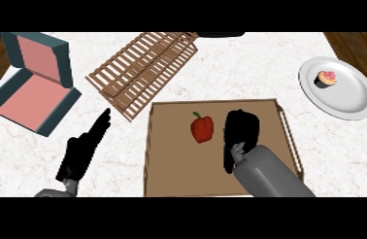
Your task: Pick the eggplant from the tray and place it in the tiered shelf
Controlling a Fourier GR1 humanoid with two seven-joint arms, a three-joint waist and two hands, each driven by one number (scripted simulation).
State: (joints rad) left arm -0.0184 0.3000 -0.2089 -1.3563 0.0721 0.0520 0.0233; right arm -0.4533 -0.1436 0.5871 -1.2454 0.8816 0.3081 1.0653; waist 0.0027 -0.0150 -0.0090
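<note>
**Reaching onto the eggplant in the tray**

Lying dark and glossy in the right half of the tray [154, 150], the eggplant [242, 126] is sitting lengthwise, directly under the right hand's [235, 155] fingers and apparently touching them. Black fingers are blending into the dark skin, so I cannot tell whether they are spread, closed or already pinching it. Judging handling: probably light, fairly stiff, smooth and slippery skin, bruising if squeezed hard. Best hold looks like wrapping around the thick middle, across the long axis, not at the tapered end.

Just left of those fingers, close beside the eggplant, a red bell pepper [203, 128] is lying in the same tray; avoid nudging it.

The tiered shelf [143, 73], wooden slats, is lying beyond and left of the fingertips, past the tray's far-left corner.

The left hand [82, 153] is resting outside the tray's left edge, fingers straight and together, holding nothing.

Far right of the fingers, a white plate [344, 94] is carrying a cupcake [327, 78]. Far left, a teal box [36, 87] is standing open.
</note>
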